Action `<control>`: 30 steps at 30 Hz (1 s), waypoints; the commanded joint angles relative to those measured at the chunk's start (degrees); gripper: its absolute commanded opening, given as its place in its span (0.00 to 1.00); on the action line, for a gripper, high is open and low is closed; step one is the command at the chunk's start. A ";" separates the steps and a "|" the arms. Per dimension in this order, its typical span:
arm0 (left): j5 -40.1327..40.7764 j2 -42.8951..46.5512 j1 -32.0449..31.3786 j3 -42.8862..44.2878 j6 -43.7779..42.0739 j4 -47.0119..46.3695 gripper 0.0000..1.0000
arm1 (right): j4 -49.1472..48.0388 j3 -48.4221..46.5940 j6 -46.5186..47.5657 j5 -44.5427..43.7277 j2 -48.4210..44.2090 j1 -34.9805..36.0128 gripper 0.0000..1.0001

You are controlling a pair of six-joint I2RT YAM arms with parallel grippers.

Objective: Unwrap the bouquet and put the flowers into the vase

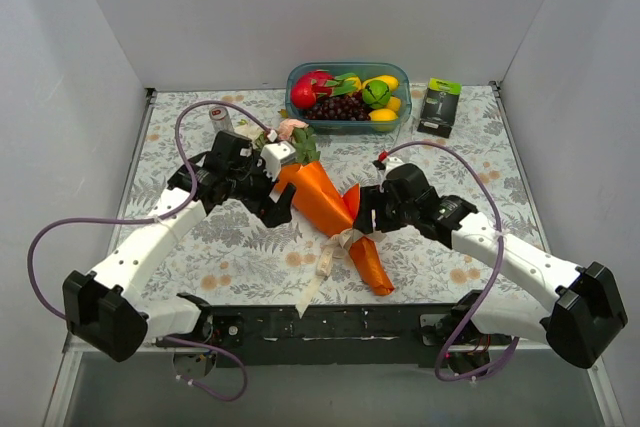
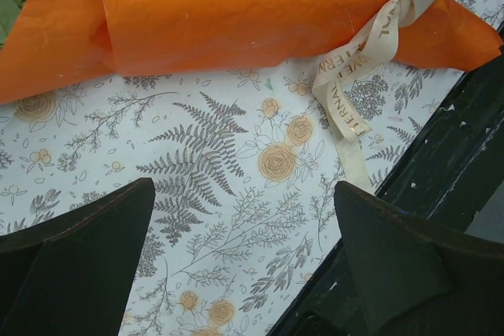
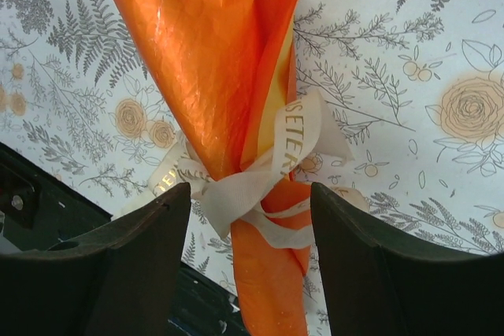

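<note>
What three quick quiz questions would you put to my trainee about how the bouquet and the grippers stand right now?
1. True or false: the ribbon is already off the bouquet.
2. Fill in: the left gripper hangs open over bare ____, beside the orange wrap.
3. Which one has the ribbon between its fingers? A) left gripper B) right gripper C) neither

Key
1. False: it is tied round the wrap.
2. tablecloth
3. B
</note>
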State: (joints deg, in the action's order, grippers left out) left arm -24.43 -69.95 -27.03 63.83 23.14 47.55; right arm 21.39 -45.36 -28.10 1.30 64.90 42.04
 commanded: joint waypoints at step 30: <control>14.67 -9.50 -35.10 -17.51 4.72 -15.20 0.98 | -1.52 -5.17 4.01 -1.65 -0.57 -6.97 0.73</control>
State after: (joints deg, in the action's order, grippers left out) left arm -11.25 -79.20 -59.79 47.42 25.67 37.30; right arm 19.25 -47.51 -25.26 0.40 66.94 37.01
